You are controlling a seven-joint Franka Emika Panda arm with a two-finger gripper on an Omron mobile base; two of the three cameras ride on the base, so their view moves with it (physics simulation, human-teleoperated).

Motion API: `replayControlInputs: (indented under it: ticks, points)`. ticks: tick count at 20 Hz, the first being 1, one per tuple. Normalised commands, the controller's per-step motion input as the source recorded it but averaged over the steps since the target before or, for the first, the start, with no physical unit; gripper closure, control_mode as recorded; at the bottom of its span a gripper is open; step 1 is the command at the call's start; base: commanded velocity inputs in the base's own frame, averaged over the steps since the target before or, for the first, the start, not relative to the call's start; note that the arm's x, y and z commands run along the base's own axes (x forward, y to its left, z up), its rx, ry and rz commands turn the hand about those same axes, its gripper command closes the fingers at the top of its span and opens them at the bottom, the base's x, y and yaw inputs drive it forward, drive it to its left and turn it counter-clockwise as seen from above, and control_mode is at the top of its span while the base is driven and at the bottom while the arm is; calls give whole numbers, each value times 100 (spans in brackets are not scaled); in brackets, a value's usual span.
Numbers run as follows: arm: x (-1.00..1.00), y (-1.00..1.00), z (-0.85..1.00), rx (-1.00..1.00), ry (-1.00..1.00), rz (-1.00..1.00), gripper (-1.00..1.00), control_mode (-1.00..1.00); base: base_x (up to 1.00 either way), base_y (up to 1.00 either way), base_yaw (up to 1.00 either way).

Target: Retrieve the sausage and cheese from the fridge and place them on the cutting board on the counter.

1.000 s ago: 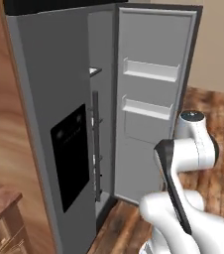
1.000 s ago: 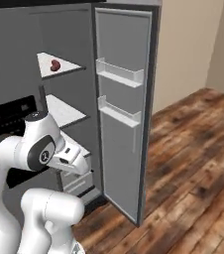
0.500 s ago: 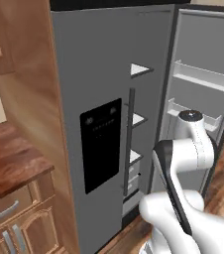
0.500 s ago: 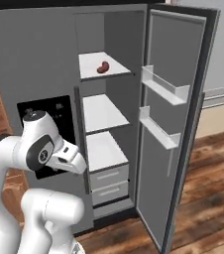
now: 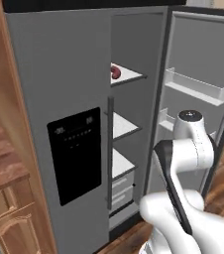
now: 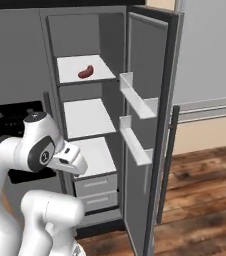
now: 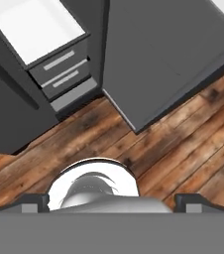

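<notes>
A: Where's the tool [image 7: 112, 201]?
B: Spread wide, empty, aimed at the wooden floor [image 7: 183, 144]; only the fingertips [image 7: 32, 202] show.
A: The sausage [image 6: 85, 72]?
B: Top shelf [image 6: 80, 67] of the open fridge [image 5: 69, 99], near 11 o'clock; half hidden in the left view

Right compartment of the fridge [image 6: 20, 65] wide open; door [image 6: 150, 125] swung out to the right, its two white bins [image 6: 135, 95] jutting into the opening on that side. Top shelf [image 6: 70, 67] mostly bare, just the sausage [image 6: 85, 72] near its middle. Middle shelf [image 6: 87, 117] apparently bare. Closed left door and its dark handle [image 5: 110, 149] bounding the opening. Bare wood floor [image 7: 183, 149] in front.
</notes>
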Motion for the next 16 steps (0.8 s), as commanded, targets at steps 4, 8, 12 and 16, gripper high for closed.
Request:
replayControlInputs:
  ticks: [4,8,12,16]
  points:
    - [0,0,0,0,0,0,-100,100,37,-26,38]
    - [0,0,0,0,0,0,-100,100,6,-58,28]
    - [0,0,0,0,0,0,-100,100,6,-74,17]
    - [0,0,0,0,0,0,-100,100,14,-15,12]
